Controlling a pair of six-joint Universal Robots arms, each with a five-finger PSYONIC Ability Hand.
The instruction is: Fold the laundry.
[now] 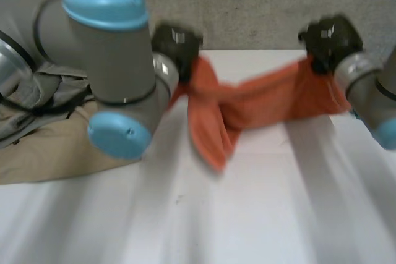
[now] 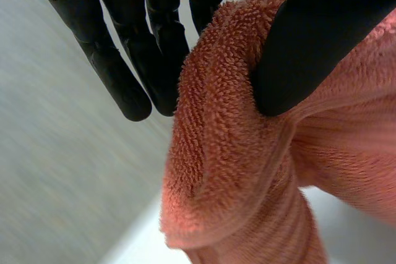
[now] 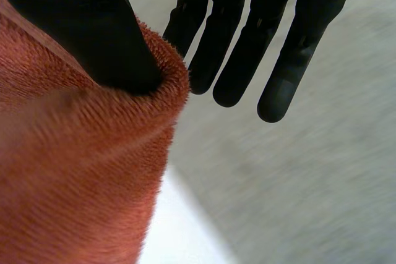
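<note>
An orange towel (image 1: pixel 260 100) hangs stretched between my two hands above the far part of the white table (image 1: pixel 247 214). My left hand (image 1: pixel 176 44) pinches one end of it: in the left wrist view the thumb (image 2: pixel 309 47) presses the towel (image 2: pixel 235 153) against a finger while the other fingers (image 2: pixel 124 72) stay straight. My right hand (image 1: pixel 331 41) holds the other end; in the right wrist view its thumb (image 3: pixel 105 41) clamps the towel (image 3: pixel 74 171) edge, the remaining fingers (image 3: pixel 247 47) straight. A loose fold sags down toward the table at the left-hand side.
A pile of grey and beige clothes (image 1: pixel 43 128) lies on the table's left side, under my left arm (image 1: pixel 111 72). A grey wall (image 1: pixel 260 4) stands behind the table.
</note>
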